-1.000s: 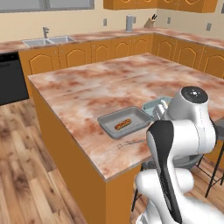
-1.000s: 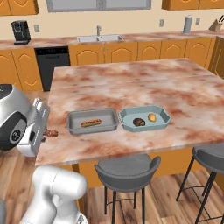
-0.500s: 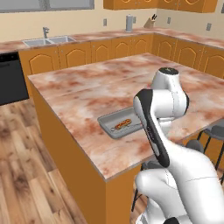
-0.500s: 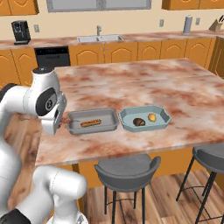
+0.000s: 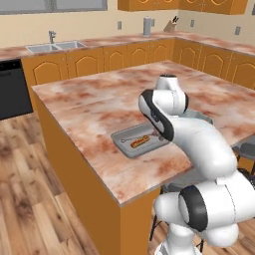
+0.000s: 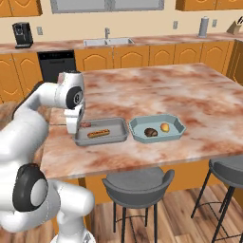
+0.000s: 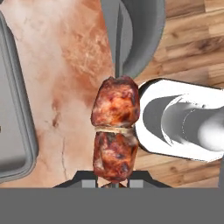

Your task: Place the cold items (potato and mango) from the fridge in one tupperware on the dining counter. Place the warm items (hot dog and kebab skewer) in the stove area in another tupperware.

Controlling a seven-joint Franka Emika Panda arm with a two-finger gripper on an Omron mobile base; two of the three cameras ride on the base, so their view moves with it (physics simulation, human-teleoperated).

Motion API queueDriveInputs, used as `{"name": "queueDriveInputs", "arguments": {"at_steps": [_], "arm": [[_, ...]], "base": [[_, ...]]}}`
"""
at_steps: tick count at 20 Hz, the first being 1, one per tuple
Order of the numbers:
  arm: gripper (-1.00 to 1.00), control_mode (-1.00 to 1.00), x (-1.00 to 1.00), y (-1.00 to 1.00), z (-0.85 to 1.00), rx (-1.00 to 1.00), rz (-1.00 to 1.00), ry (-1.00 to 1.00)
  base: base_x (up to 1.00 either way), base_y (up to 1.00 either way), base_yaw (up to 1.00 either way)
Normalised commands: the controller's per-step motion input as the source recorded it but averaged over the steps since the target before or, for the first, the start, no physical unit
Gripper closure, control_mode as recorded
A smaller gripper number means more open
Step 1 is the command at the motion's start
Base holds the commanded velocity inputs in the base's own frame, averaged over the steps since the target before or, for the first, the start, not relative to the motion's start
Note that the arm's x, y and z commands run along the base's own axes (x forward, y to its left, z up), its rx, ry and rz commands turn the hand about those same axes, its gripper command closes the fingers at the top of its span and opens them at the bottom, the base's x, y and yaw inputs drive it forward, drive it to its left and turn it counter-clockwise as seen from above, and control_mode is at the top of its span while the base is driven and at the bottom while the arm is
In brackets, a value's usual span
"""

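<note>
My gripper (image 7: 113, 178) is shut on the kebab skewer (image 7: 114, 127), two browned meat chunks on a thin stick that points away from the hand. In the right base view the gripper (image 6: 77, 128) hangs at the left end of the grey tupperware (image 6: 102, 141), with a bit of skewer meat (image 6: 85, 125) over its rim. A hot dog (image 6: 98, 133) lies inside that tupperware. To its right, the teal tupperware (image 6: 159, 139) holds the potato (image 6: 151, 132) and the mango (image 6: 164, 127). From the left base view the grey tupperware (image 5: 130, 151) and hot dog (image 5: 141, 143) show beside my arm.
Both tupperwares sit near the front edge of the marble dining counter (image 6: 156, 95). Two grey stools (image 6: 137, 182) (image 6: 230, 168) stand below that edge. A sink (image 6: 107, 42) and a coffee machine (image 6: 22, 34) are on the far counter.
The arm has swung up from low beside the counter and over it to the grey tupperware's left end, carrying the kebab skewer. The tupperwares and their food have not moved.
</note>
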Motion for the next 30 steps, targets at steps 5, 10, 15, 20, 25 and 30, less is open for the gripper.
{"name": "queueDriveInputs", "arguments": {"at_steps": [5, 10, 15, 20, 25, 30], "arm": [[1.00, -1.00, 0.88, 0.00, -0.51, 0.00, 0.07, 0.17], [1.00, -1.00, 0.77, 0.00, -0.51, 0.00, 0.07, 0.03], [1.00, -1.00, 0.62, -0.01, -0.53, 0.00, 0.04, -0.01], [1.00, -1.00, 0.51, -0.03, -0.52, 0.00, 0.00, 0.00], [1.00, -1.00, 0.51, -0.03, -0.40, 0.00, 0.00, 0.00], [1.00, -1.00, 0.51, -0.12, -0.26, 0.00, 0.00, 0.00]], "base": [[0.00, 0.00, 0.00], [0.00, 0.00, 0.00], [0.00, 0.00, 0.00], [0.00, 0.00, 0.00], [0.00, 0.00, 0.00], [0.00, 0.00, 0.00]]}}
